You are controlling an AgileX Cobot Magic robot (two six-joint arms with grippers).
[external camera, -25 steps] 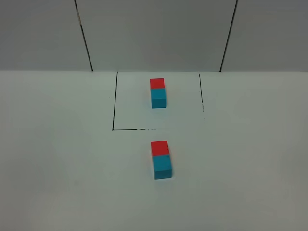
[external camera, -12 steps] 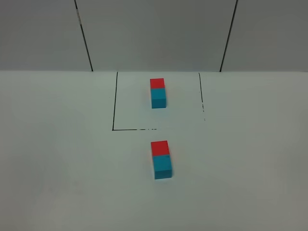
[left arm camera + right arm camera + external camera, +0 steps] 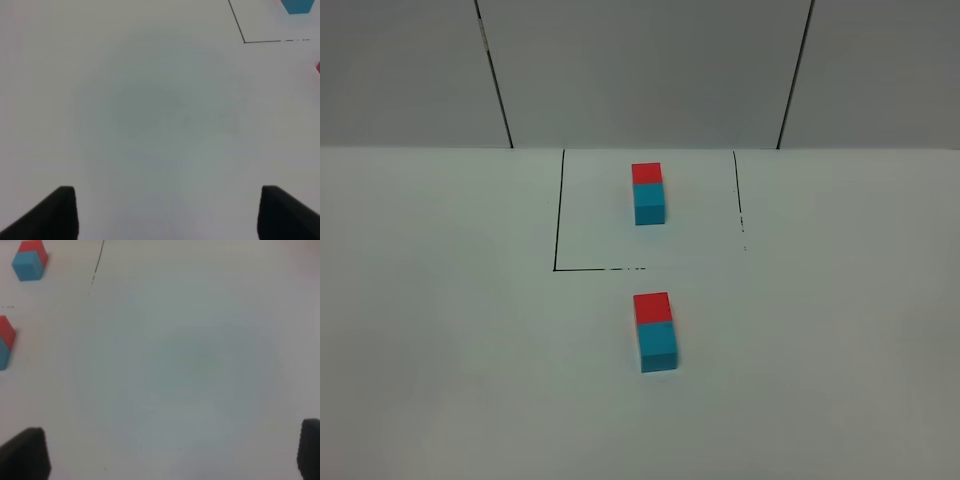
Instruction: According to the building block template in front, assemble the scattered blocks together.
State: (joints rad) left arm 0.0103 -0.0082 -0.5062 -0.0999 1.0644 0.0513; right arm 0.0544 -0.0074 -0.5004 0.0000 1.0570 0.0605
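- Landmark: the thin black outline (image 3: 558, 215) drawn on the white matte tabletop (image 3: 440, 330); you can place every other item against it.
- Inside the outline you see the building block template (image 3: 648, 193), a small red cube joined to a cyan-blue cube as one bar, red end toward the grey wall panels (image 3: 640, 70).
- Just outside the outline's near edge you see the scattered blocks: the plain matte red cube (image 3: 652, 307) and the plain matte cyan-blue cube (image 3: 659, 347), touching, in line with the template, red end toward the outline.
- Your left gripper (image 3: 167, 212) hangs over bare tabletop, well to one side of the outline, jaws parted, nothing between them.
- Your right gripper (image 3: 172, 452) hangs over bare tabletop on the outline's other side, jaws spread wide, holding nothing.
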